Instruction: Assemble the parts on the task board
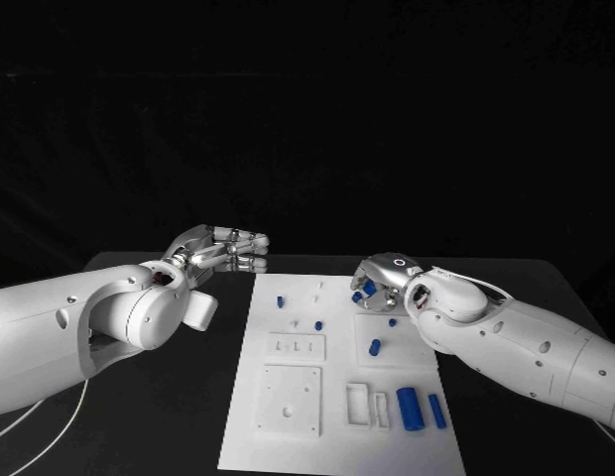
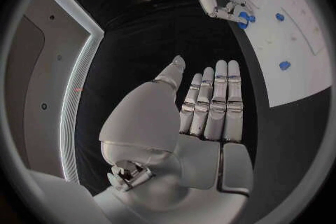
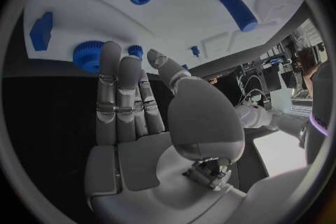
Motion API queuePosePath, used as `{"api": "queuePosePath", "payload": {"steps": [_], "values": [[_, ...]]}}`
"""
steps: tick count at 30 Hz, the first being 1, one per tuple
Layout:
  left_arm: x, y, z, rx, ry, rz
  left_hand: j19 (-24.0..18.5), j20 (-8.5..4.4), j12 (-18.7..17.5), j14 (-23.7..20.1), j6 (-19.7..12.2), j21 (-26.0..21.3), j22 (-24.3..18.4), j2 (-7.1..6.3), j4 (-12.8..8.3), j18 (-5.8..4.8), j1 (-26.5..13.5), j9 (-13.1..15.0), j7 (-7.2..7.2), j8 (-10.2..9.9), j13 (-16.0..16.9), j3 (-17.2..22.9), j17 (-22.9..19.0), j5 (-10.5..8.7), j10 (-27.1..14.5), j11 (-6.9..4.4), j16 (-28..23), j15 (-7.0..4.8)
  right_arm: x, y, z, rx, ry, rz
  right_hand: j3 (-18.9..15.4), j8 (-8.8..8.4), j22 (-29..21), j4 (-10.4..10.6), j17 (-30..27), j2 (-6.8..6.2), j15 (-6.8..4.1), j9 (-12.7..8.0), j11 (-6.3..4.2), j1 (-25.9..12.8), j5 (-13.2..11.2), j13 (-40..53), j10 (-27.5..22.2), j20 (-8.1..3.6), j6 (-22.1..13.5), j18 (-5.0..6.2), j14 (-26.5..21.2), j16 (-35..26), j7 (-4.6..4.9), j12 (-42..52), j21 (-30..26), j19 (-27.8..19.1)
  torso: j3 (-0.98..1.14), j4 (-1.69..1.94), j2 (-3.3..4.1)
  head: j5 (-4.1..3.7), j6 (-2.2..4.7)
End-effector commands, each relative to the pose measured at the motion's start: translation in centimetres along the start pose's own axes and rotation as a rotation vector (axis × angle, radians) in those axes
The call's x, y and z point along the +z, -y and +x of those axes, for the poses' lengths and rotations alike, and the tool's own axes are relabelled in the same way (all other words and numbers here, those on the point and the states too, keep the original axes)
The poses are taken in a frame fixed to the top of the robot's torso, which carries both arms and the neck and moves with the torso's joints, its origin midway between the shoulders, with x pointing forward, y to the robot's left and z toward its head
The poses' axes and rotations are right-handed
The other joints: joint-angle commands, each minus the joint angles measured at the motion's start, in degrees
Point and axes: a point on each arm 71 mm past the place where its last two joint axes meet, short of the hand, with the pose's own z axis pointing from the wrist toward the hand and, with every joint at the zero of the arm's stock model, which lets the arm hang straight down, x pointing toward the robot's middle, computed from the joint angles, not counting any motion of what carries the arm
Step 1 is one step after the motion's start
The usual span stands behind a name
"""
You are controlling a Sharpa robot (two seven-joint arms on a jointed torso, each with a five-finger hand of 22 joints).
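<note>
The right hand [image 1: 381, 283] is down at the far right corner of the white board [image 1: 287, 441], hovering over a little cluster of blue parts there, and from the head view I cannot tell whether it touches any of them. The right wrist view settles more: the fingers [image 3: 115, 95] are stretched out side by side, thumb apart, nothing in the palm, and their tips reach toward a ribbed blue wheel [image 3: 89, 56] with a small blue peg [image 3: 136, 51] just beside it. So the hand is empty and spread, and I judge this as the approach to a pick, with the wheel the likely target. The next move calls for the fingers to close round that wheel without knocking the peg. The left hand [image 1: 225, 250] waits off the board, over the black table [image 1: 179, 397] beside the far left corner; its own wrist view shows straight fingers [image 2: 218, 103] holding nothing. That same view gives a look back across the board at the right hand over the blue cluster, which the head view shows from behind. The head view alone lays out the rest: two blue cylinders [image 1: 421, 408] lying side by side at the near right of the board, a blue pin [image 1: 375, 347] mid-board, and white inset plates [image 1: 291, 399] on the left side.
</note>
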Motion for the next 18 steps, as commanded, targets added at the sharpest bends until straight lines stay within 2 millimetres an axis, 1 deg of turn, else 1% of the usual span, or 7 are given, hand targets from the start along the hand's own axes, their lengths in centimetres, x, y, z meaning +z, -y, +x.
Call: {"api": "queuePosePath", "payload": {"steps": [1,4,12,18], "values": [[0.07,0.22,0.24,0.001,-0.024,0.005,-0.45,-0.14,-0.31,0.07,-0.14,0.35,-0.05,0.12,-0.3,-1.07,-0.64,0.06,0.17,-0.14,0.08,-0.07,-0.04,0.03,-0.34,0.06,-0.24,0.21,0.04,0.01,-0.06,-0.033,0.017,0.016,1.07,0.26,0.75,0.17,-0.04,-0.73,-0.04,0.08,0.13,-0.04,-0.67,0.05,-0.23,0.21,0.21,-0.08,-0.3,0.33,-0.02,0.27,-0.58,0.4,-0.07,0.1,0.53,-0.13,0.26],[0.12,0.22,0.24,0.002,-0.024,0.004,-0.49,-0.1,-0.31,-0.01,-0.18,0.37,-0.15,0.18,-0.36,-1.06,-0.66,0.05,0.19,-0.15,0.08,-0.16,-0.04,0.0,-0.42,0.08,-0.23,0.24,0.08,-0.02,-0.11,-0.037,0.027,0.021,1.71,0.29,1.75,0.43,-0.11,-0.98,0.0,0.09,0.15,0.01,-0.99,0.04,-0.33,0.25,0.25,-0.05,-0.32,0.42,-0.04,0.26,-1.12,0.54,-0.23,0.16,0.8,-0.31,0.3],[0.16,0.2,0.26,0.001,-0.028,0.002,-0.49,-0.1,-0.31,-0.01,-0.18,0.37,-0.15,0.18,-0.36,-1.06,-0.66,0.05,0.19,-0.15,0.08,-0.16,-0.04,0.0,-0.42,0.08,-0.23,0.24,0.14,0.09,-0.05,-0.043,0.028,0.031,4.34,0.29,3.25,0.59,-0.05,-1.15,-0.05,0.09,0.11,0.01,-2.55,0.03,0.0,0.2,0.51,0.0,-0.34,0.75,-0.04,0.24,-1.64,0.7,-0.38,0.48,1.27,-0.65,0.38],[0.16,0.2,0.3,0.001,-0.031,0.0,-0.49,-0.1,-0.31,-0.01,-0.18,0.37,-0.15,0.18,-0.36,-1.06,-0.66,0.05,0.19,-0.15,0.08,-0.16,-0.04,0.0,-0.42,0.08,-0.23,0.24,0.25,-0.01,0.09,-0.045,0.016,0.03,8.4,0.29,4.99,1.05,0.07,-1.04,-0.25,0.11,-0.24,-0.37,-4.78,0.03,1.44,0.02,1.38,-0.05,-0.39,1.22,-0.07,0.22,-1.53,0.75,-0.57,0.71,1.61,-0.8,0.4]]}}
